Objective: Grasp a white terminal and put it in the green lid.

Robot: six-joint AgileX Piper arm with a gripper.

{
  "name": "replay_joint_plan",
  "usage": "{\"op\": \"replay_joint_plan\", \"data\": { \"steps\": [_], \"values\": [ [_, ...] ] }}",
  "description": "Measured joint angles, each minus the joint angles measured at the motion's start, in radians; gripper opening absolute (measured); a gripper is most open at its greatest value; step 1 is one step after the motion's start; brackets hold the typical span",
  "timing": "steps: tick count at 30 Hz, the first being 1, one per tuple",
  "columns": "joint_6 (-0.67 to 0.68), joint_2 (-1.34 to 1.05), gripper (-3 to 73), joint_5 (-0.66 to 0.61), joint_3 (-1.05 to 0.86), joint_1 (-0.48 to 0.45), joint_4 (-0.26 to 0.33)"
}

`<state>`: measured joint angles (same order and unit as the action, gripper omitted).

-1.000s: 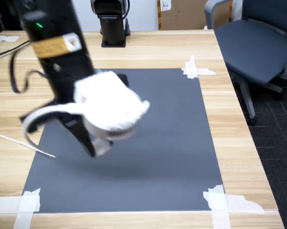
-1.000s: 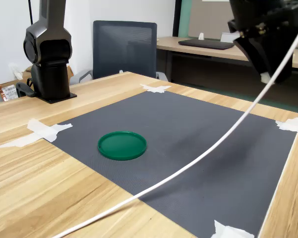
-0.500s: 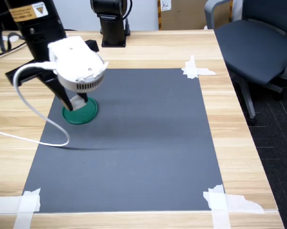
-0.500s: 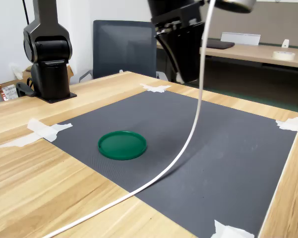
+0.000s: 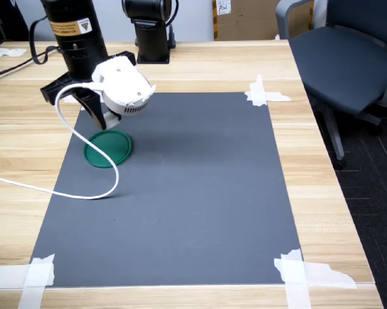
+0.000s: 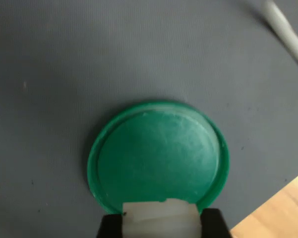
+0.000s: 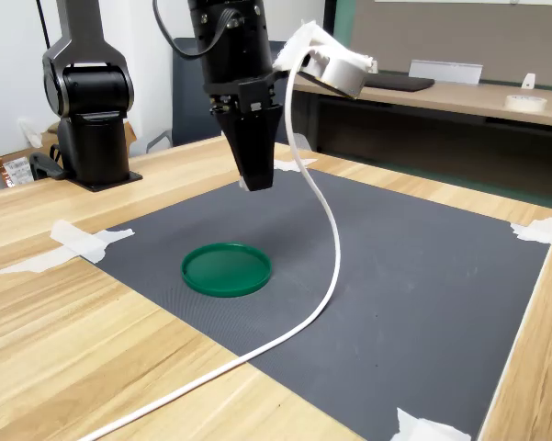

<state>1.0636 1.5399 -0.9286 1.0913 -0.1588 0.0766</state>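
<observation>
Half a second ago the arm covered part of the green lid (image 5: 107,149) in the first exterior view. Now it has pulled back toward the far edge of the dark mat (image 5: 199,193), and the whole lid shows. The pincer (image 7: 255,181) hangs above the lid, not touching it. In the wrist view its tips are pinching the white terminal (image 6: 159,215), seen over the lid's rim. The lid lies flat near the first exterior view's left edge of the mat. A white cable (image 5: 90,145) loops across it. To the right, the mat on the desk (image 5: 13,161) is bare, wide and open.
</observation>
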Motion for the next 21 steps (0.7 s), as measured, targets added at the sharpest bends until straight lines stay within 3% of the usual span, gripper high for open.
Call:
{"op": "replay_joint_plan", "data": {
  "steps": [21],
  "values": [
    [0.005, 0.002, 25.4, 0.15, -0.147, -0.037, -0.055]
  ]
}}
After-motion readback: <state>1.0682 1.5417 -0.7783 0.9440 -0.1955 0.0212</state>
